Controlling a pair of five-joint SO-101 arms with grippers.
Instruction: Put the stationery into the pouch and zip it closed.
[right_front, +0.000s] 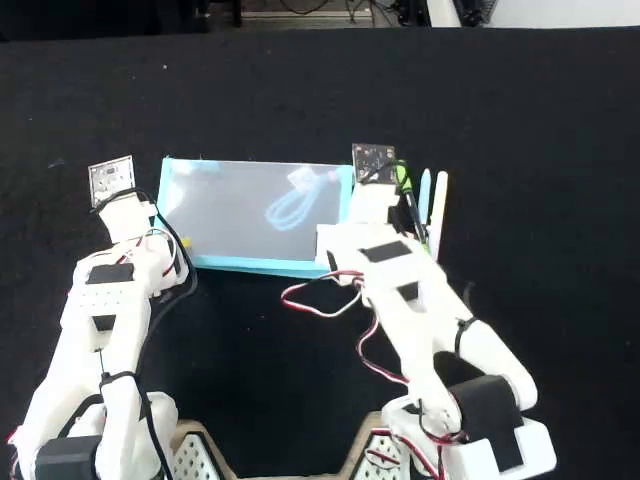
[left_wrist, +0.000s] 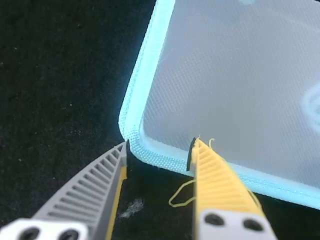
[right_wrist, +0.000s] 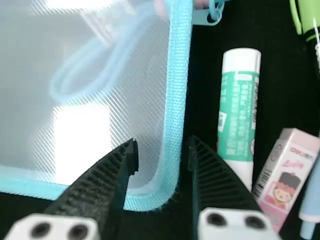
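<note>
Straddling the near left corner of a translucent pouch (left_wrist: 225, 75) edged in light blue, the left gripper (left_wrist: 159, 150) has its grey and yellow fingers spread apart, holding nothing. At the pouch's near right corner, the right gripper (right_wrist: 162, 150) is likewise parted, one black finger on each side of the right edge. The pouch lies flat in the middle of the black table (right_front: 540, 120), with a looped blue cord (right_front: 290, 205) showing through it. Just right of the pouch lie a glue stick (right_wrist: 237, 110) and a pink eraser (right_wrist: 280, 170), with a green highlighter (right_wrist: 305, 15) farther back. A blue zip pull (right_wrist: 212, 12) sits at the pouch's far right corner.
</note>
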